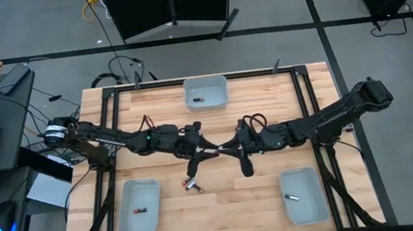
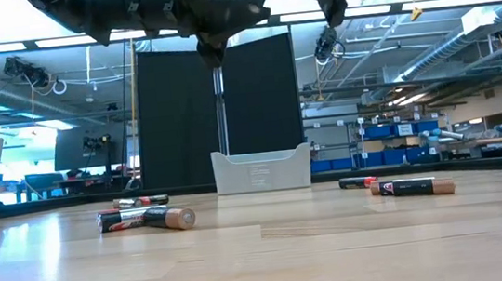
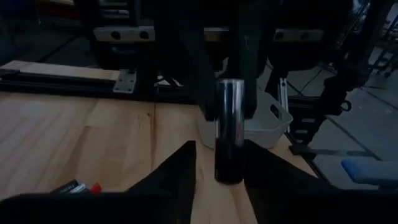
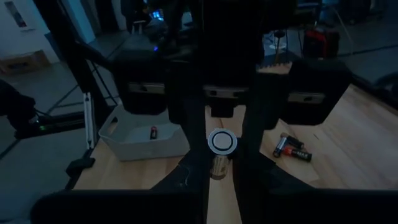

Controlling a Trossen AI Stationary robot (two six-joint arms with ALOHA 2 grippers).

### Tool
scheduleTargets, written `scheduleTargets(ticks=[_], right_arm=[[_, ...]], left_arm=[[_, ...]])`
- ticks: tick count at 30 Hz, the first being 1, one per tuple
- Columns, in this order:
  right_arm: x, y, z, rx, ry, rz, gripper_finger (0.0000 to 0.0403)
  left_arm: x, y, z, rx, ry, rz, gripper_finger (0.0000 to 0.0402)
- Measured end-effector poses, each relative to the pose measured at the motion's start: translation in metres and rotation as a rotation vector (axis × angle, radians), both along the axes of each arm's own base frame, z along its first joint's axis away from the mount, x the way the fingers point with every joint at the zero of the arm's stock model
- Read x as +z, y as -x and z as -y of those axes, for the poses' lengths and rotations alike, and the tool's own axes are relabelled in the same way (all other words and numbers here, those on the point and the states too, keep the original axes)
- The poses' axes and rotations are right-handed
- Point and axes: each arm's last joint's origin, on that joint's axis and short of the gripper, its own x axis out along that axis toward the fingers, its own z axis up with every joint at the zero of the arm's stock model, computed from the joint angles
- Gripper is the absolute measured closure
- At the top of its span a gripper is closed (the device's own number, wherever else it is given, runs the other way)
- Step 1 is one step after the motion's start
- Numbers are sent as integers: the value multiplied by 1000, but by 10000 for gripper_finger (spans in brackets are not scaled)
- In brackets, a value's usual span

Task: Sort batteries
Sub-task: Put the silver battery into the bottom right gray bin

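Observation:
A silver-and-black battery (image 1: pixel 215 151) is in the air over the table's middle, between my two grippers, which meet tip to tip. My right gripper (image 1: pixel 229 151) comes from the right and is shut on it. My left gripper (image 1: pixel 201 152) comes from the left. It is open, with its fingers (image 3: pixel 183 177) on either side of the battery's near end (image 3: pixel 229 168) and a gap showing on one side. Other batteries (image 1: pixel 191 184) lie on the wood below; the low view shows them on the left (image 2: pixel 147 219) and on the right (image 2: pixel 410 185). My right gripper pinches the battery between its two fingers (image 4: pixel 193 174), which come about level from the table's right side. The battery's round end (image 4: pixel 222 142) faces the wrist camera. In the left wrist view its far end (image 3: pixel 229 90) sits between these fingers. It is lifted clear of the table.
Three pale trays stand on the table: one at the far middle (image 1: pixel 205 83), one at the near left (image 1: pixel 129 216) and one at the near right (image 1: pixel 312 204). Each holds a battery. Black frame rails run along the table's edges.

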Motion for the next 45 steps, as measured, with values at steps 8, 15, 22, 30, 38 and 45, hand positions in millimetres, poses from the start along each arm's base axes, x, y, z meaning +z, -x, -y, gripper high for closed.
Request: scheduleTargets(ticks=[8,15,22,30,38,45], right_arm=[[23,28,-9,-6,54,5,345],[24,68,-39,-42,85,-116,345],[7,105,-66,-6,-93,-314,345],[0,135,-88,-28,-378,-777,344],[-24,139,-99,-78,-447,-1278,345],[-50,121,-103,-48,-367,-1415,345]], left_arm=[[0,0,-1,22,-62,11,255],[0,0,-1,25,-114,19,254],[0,0,-2,52,-165,20,254],[0,0,-4,95,-178,22,254],[8,2,-13,124,-173,49,254],[9,2,-18,141,-167,65,254]])
